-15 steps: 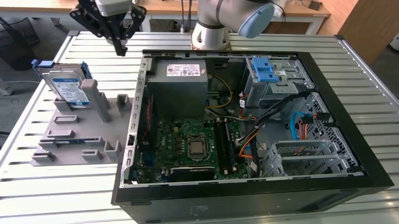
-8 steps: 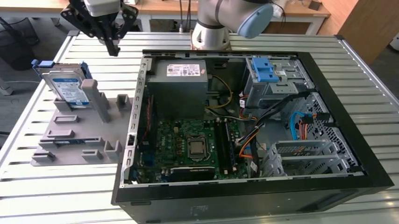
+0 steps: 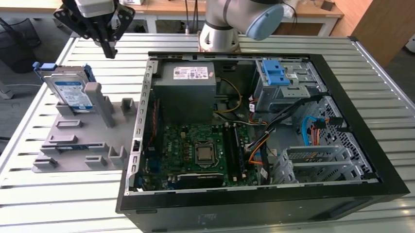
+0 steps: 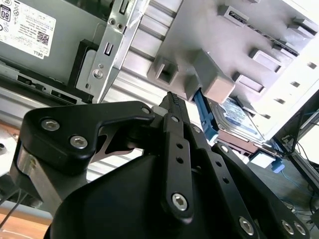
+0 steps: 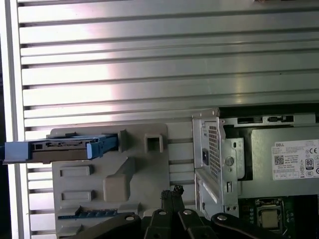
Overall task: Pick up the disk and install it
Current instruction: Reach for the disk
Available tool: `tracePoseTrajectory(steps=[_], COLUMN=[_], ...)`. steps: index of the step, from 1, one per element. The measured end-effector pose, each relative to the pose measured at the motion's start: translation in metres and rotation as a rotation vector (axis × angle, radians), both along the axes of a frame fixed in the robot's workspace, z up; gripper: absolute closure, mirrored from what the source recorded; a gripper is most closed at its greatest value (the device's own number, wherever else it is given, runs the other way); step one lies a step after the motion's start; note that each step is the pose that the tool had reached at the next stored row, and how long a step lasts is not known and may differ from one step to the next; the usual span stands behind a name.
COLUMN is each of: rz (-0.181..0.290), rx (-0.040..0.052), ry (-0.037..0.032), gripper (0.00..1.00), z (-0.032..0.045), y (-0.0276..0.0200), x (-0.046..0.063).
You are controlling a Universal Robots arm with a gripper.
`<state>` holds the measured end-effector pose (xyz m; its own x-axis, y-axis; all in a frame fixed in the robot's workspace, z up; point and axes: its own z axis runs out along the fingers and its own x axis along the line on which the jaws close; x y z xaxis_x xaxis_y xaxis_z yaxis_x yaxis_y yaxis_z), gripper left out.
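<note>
The disk (image 3: pixel 70 91), a silver drive with a blue-and-white label in a thin blue bracket, stands on edge in the far slot of a grey holder (image 3: pixel 77 138) at the exterior view's left. My gripper (image 3: pixel 109 52) hangs above the table just beyond the disk and toward the case, apart from it, fingers pointing down, shut with nothing between them. In the first wrist view the disk (image 5: pixel 60 148) shows edge-on, away from the shut gripper (image 5: pixel 173 191). In the second wrist view the gripper (image 4: pixel 173 98) is close to the holder, with the disk (image 4: pixel 239 117) behind it.
An open black computer case (image 3: pixel 363 111) lies at the middle and right of the slatted metal table (image 3: pixel 97 43). Inside are a grey power supply (image 3: pixel 188 82), a motherboard (image 3: pixel 194 150), loose cables and a drive cage with blue latch tabs (image 3: pixel 277 73). The arm's base (image 3: pixel 220 34) stands behind the case.
</note>
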<state>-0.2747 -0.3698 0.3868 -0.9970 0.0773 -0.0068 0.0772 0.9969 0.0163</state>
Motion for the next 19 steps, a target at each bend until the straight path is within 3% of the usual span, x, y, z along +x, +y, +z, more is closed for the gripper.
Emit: tracePoseTrajectory(steps=[9, 19], rz=[0.000, 0.000], rx=[0.0000, -0.0001], ry=[0.0057, 0.0080], gripper=[0.89, 0.89], z=[-0.0024, -0.0080], y=[0.0092, 0.0189], x=[-0.016, -0.045])
